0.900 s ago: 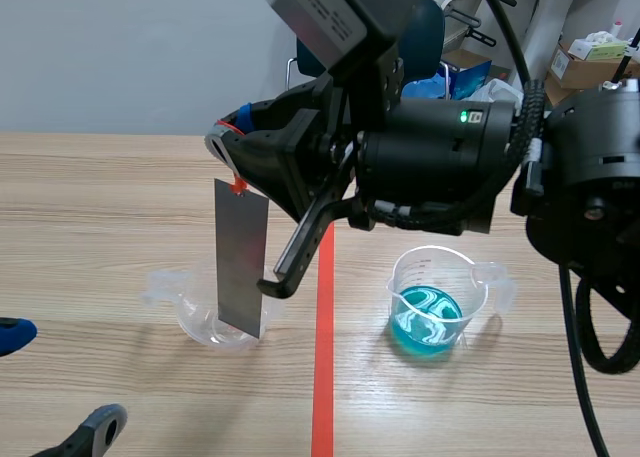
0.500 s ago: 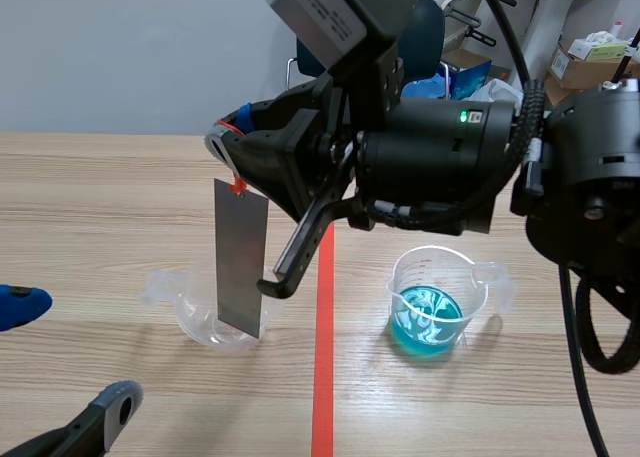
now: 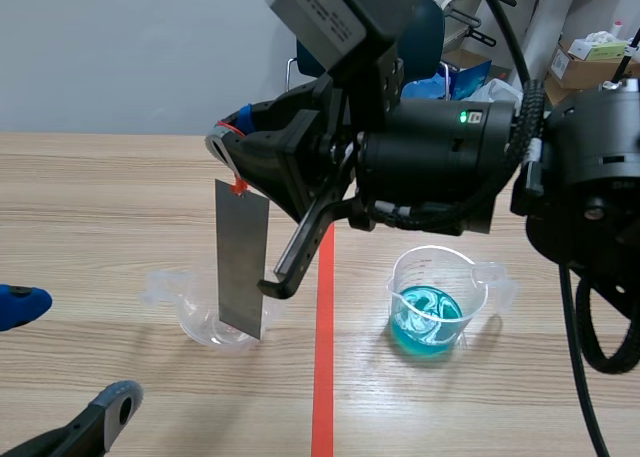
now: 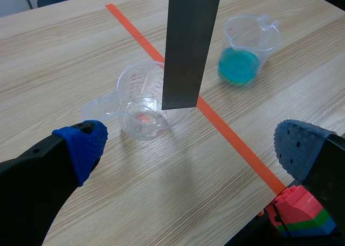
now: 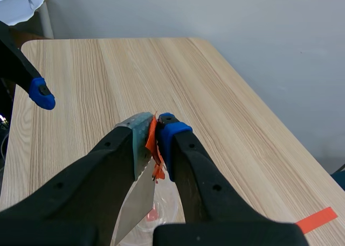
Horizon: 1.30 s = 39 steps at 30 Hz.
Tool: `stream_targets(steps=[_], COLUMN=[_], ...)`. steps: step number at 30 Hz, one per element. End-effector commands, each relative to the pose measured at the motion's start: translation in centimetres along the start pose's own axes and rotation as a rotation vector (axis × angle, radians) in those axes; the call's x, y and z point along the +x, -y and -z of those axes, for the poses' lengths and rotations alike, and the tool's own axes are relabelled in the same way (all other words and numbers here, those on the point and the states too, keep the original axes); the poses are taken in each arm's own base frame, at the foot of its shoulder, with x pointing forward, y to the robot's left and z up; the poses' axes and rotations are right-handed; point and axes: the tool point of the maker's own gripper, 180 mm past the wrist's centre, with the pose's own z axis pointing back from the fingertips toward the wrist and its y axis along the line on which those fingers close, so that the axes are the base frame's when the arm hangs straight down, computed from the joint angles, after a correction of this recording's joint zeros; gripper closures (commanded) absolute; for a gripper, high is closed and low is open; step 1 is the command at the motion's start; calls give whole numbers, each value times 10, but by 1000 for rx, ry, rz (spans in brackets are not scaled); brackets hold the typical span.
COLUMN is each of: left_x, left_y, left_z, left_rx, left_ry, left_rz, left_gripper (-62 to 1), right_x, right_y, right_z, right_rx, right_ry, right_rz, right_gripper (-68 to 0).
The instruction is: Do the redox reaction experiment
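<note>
Against the frame 0.9 s earlier, the left fingers (image 3: 112, 409) are being shown further into the scene; nothing else is being altered. They are being held wide apart, gripping nothing. The right fingers (image 5: 171, 132) are being clamped on the orange-tagged top of the metal strip (image 3: 240, 262), which is being hung upright, its lower end at the clear beaker (image 4: 141, 103) on the surface (image 3: 120, 187). A faint reddish trace is being shown at that beaker's bottom. Blue liquid is being held in the second beaker (image 3: 432, 307), across the tape line (image 3: 322, 377). Coloured blocks (image 4: 299, 216) are being seen just beside one left finger.

Grey metal strip (image 3: 240, 257) hangs upright over the clear beaker (image 3: 196, 319).
</note>
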Motion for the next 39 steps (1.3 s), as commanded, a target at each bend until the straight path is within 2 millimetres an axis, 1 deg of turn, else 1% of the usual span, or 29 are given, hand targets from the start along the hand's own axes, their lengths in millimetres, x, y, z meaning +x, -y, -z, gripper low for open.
stream_targets(steps=[1, 21, 39], left_x=[9, 9, 9], left_y=[3, 3, 3], left_z=[0, 0, 0], left_rx=[-3, -3, -3], left_ry=[29, 29, 30], left_rz=[-7, -7, -7], left_gripper=[-623, -623, -623], right_x=[10, 9, 1], right_y=[4, 4, 3], right_z=[0, 0, -1], right_rx=[-4, -4, -4], right_ry=[28, 25, -11], right_rz=[-18, -18, -9], right_gripper=[-17, -17, -17])
